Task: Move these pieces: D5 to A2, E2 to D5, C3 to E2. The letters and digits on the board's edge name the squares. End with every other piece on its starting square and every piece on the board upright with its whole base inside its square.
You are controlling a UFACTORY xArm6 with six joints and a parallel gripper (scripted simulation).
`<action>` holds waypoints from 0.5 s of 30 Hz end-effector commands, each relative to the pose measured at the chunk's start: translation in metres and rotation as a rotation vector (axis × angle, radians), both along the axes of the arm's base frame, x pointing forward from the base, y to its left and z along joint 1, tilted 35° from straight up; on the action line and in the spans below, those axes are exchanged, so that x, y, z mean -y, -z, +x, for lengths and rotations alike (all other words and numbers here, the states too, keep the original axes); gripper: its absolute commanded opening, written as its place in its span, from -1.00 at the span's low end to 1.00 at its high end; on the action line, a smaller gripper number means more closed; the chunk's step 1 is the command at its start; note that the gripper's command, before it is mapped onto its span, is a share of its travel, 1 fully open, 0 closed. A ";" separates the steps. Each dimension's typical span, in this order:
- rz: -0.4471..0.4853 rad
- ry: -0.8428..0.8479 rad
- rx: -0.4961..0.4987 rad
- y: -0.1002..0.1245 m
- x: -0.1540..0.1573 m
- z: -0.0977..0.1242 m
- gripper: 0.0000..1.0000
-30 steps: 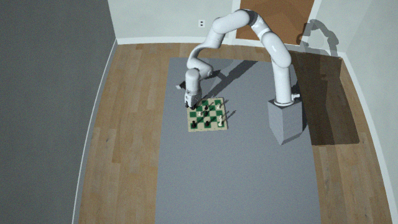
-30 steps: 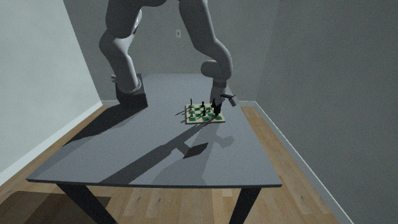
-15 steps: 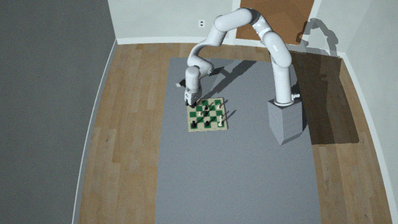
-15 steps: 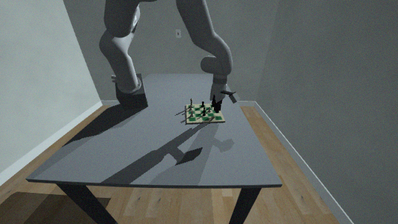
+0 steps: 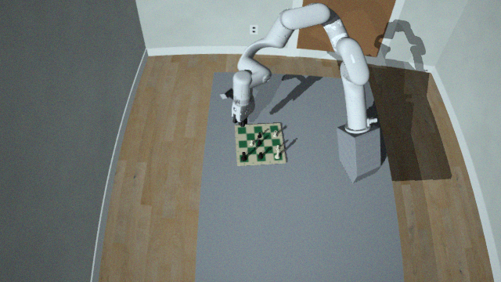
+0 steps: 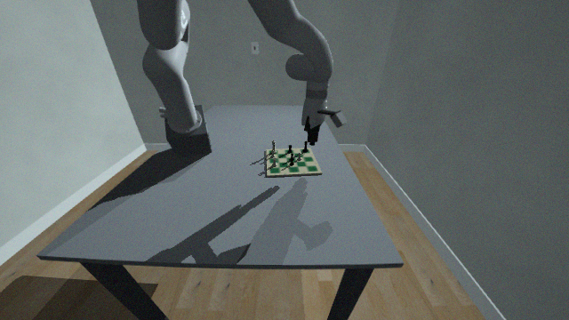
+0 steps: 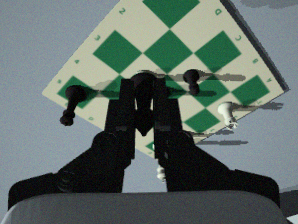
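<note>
The green and cream chessboard (image 5: 261, 142) lies on the grey table and also shows in the exterior view (image 6: 292, 163). My gripper (image 5: 239, 121) hangs over the board's far left corner in the top view, raised above the squares. It is shut on a black piece (image 7: 141, 90), whose pointed head shows between the dark fingers in the wrist view. Below it stand two black pieces (image 7: 69, 102) (image 7: 193, 82) and a white piece (image 7: 229, 112). Several black and white pieces (image 5: 259, 142) stand upright on the board. The held piece's base shows between the fingertips.
The arm's grey pedestal (image 5: 359, 150) stands on the table to the right of the board. The table's edge runs close to the board's side by the gripper (image 6: 312, 133). Long shadows fall across the table top.
</note>
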State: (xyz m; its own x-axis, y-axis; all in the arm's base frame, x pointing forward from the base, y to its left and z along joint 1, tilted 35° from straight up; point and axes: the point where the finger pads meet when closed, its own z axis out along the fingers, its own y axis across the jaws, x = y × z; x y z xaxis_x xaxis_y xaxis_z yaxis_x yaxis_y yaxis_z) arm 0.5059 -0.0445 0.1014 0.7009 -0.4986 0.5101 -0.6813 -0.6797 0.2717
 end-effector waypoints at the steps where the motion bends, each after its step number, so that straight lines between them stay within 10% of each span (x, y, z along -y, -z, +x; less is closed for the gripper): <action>1: -0.001 0.001 0.000 -0.007 -0.004 -0.002 -1.00; 8: -0.002 -0.004 -0.002 -0.007 -0.005 -0.002 -1.00; 15: -0.081 -0.320 -0.211 0.035 -0.061 -0.020 -1.00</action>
State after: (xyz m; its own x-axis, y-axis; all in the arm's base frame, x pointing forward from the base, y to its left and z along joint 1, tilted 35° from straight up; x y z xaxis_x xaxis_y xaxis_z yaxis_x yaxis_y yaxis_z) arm 0.4966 -0.0202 0.0919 0.8010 -0.3814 0.4615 -0.5598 -0.7503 0.3516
